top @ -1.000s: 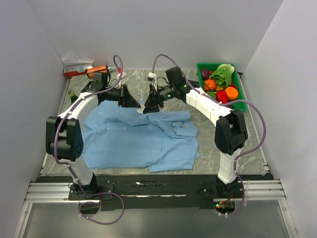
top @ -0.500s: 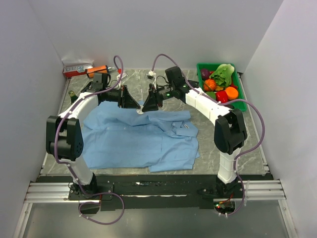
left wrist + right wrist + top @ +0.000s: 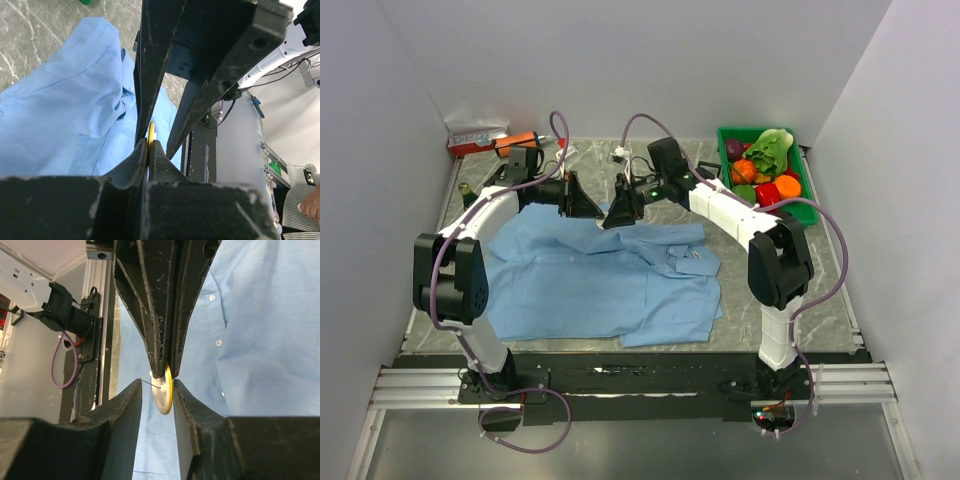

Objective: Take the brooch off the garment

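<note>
We'd call this a robotics lab test cell. Evidence: left arm and right arm bolted to an alu rail at the near edge; plain white panel walls boxing in a marble-look tabletop; purple cables looping off the arms; props, i.e. a green bin of toy veg and a shirt laid flat.

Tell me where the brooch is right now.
Right wrist view: the brooch is pinched by the left gripper, flanked by the open right gripper, above the blue shirt.
</note>
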Controlling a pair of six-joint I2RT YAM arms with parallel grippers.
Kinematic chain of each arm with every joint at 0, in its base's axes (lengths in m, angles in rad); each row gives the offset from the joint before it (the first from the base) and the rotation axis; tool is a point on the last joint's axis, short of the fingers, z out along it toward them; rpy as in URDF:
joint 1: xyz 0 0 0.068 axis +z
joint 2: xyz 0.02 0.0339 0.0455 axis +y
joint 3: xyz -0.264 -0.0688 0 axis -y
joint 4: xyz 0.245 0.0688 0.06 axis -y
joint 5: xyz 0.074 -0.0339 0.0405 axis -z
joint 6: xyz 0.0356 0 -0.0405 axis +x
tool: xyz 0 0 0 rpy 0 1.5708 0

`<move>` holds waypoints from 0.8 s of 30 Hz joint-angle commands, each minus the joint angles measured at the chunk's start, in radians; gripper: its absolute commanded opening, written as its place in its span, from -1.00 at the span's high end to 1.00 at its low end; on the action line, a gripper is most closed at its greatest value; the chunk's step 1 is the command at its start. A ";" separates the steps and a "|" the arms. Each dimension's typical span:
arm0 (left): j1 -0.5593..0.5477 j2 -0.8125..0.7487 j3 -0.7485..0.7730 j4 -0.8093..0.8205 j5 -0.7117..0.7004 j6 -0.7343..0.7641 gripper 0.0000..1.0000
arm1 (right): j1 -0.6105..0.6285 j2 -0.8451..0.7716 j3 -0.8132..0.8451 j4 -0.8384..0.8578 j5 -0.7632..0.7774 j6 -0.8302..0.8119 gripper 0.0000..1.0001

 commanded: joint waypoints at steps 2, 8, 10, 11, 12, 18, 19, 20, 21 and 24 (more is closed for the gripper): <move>-0.005 0.003 0.038 0.038 0.041 -0.003 0.98 | 0.008 0.003 0.031 0.029 0.009 0.003 0.27; -0.005 0.006 0.040 0.029 0.036 0.006 0.98 | 0.010 0.005 0.032 0.028 0.009 0.004 0.27; -0.005 0.004 0.043 0.028 0.038 0.005 0.98 | 0.010 0.002 0.035 0.018 0.001 -0.008 0.20; -0.005 0.006 0.043 0.025 0.038 0.009 0.98 | 0.007 -0.003 0.037 0.008 -0.011 -0.017 0.15; -0.005 0.009 0.047 0.018 0.036 0.016 0.98 | 0.007 -0.004 0.037 0.002 -0.028 -0.039 0.04; -0.005 0.017 0.070 -0.028 0.033 0.068 0.98 | -0.019 -0.011 0.040 0.021 -0.077 -0.015 -0.11; -0.005 0.018 0.073 -0.031 0.030 0.074 0.98 | -0.021 -0.011 0.034 0.035 -0.086 -0.001 -0.08; -0.005 0.020 0.075 -0.038 0.030 0.078 0.98 | -0.025 -0.011 0.031 0.047 -0.092 0.025 0.00; -0.005 0.023 0.079 -0.041 0.028 0.083 0.98 | -0.025 -0.009 0.028 0.064 -0.094 0.036 0.04; -0.005 0.023 0.082 -0.046 0.028 0.086 0.98 | -0.025 -0.006 0.017 0.096 -0.103 0.075 0.11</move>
